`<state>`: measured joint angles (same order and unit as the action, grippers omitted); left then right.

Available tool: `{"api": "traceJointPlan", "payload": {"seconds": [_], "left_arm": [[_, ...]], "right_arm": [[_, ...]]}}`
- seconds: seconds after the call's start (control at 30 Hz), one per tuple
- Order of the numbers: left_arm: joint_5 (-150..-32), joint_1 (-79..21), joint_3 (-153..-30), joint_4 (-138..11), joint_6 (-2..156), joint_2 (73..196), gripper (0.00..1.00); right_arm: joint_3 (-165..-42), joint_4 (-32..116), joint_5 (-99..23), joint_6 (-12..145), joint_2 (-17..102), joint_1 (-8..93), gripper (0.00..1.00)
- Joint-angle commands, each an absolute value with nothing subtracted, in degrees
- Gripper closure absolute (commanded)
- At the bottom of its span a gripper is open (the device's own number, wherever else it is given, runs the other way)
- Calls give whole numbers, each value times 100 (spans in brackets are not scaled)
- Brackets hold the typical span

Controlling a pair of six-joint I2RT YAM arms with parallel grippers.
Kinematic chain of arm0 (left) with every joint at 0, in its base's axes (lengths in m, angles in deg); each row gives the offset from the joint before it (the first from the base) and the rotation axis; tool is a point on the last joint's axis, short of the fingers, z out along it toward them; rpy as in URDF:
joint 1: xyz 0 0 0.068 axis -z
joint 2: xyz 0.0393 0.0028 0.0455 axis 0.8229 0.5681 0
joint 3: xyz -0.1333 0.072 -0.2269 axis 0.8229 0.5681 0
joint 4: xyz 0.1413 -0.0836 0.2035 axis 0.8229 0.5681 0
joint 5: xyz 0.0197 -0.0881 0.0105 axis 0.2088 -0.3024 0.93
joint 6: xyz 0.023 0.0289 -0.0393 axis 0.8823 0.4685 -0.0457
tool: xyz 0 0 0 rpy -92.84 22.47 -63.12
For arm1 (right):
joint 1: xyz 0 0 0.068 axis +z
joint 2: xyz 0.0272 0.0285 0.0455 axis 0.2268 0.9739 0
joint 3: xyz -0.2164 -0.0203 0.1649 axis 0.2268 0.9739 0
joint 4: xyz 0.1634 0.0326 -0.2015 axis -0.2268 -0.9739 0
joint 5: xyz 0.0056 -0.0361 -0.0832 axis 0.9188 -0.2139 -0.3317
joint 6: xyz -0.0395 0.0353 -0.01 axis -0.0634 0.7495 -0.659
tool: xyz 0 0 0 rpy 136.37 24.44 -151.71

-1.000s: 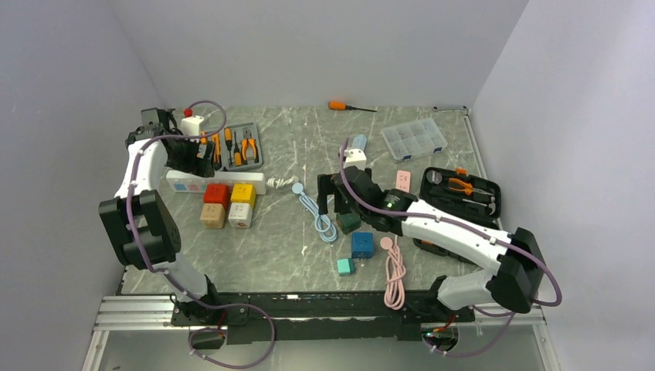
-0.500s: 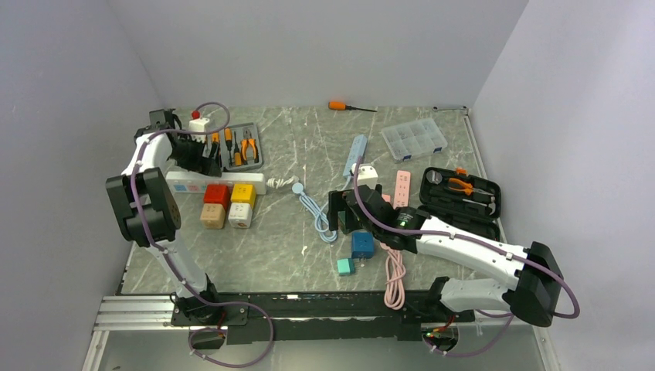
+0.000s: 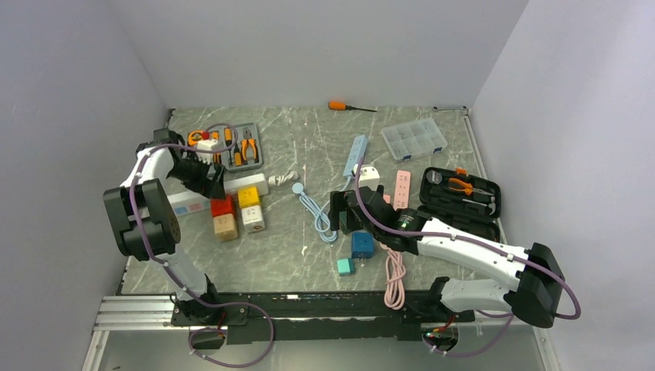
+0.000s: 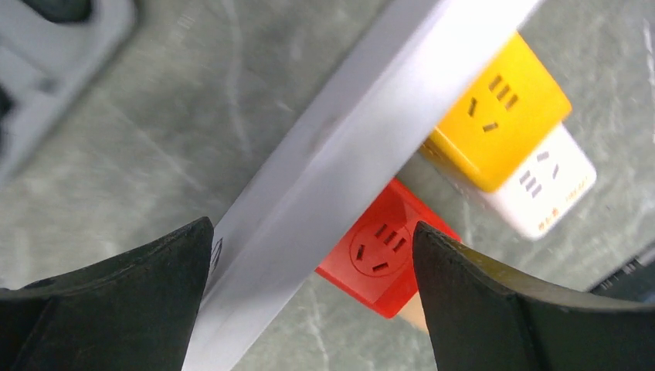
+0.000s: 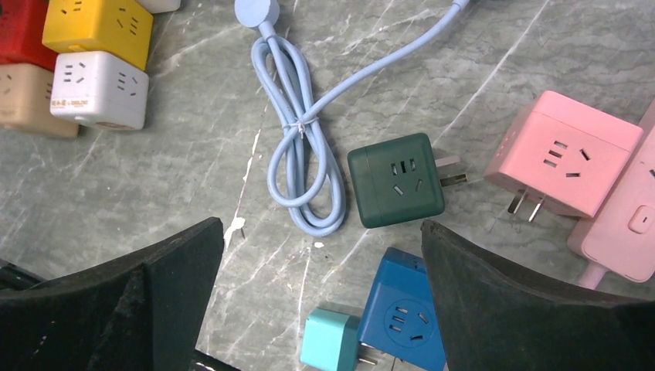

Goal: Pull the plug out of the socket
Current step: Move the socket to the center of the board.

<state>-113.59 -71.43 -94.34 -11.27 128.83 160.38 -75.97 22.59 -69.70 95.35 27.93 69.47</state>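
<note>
Left fingers (image 4: 116, 301) spread astride the strip (image 4: 340, 147), not clamped; right fingers (image 5: 510, 301) spread, empty. I judge this the bracing step. Next: pin strip, draw red plug (image 4: 382, 259) off.

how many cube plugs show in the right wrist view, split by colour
red cube: 1
yellow cube: 1
white cube: 1
beige cube: 1
dark green cube: 1
pink cube: 1
blue cube: 1
small teal cube: 1
total: 8
</note>
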Motion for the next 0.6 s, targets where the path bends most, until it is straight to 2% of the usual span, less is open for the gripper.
{"api": "traceJointPlan", "payload": {"seconds": [0.0, 0.33, 0.57], "left_arm": [[-12163, -7120, -8945, 21, 13104, 15668, 1], [-13285, -6933, -8759, 984, 13408, 15062, 1], [-12881, -7188, -8982, 1441, 13719, 14192, 1]], "right_arm": [[-7511, 2471, -7135, 9549, 2656, 6975, 0], [-7648, 2531, -7026, 9347, 2999, 6979, 0], [-8543, 2829, -6482, 8658, 3743, 6979, 0]]}}
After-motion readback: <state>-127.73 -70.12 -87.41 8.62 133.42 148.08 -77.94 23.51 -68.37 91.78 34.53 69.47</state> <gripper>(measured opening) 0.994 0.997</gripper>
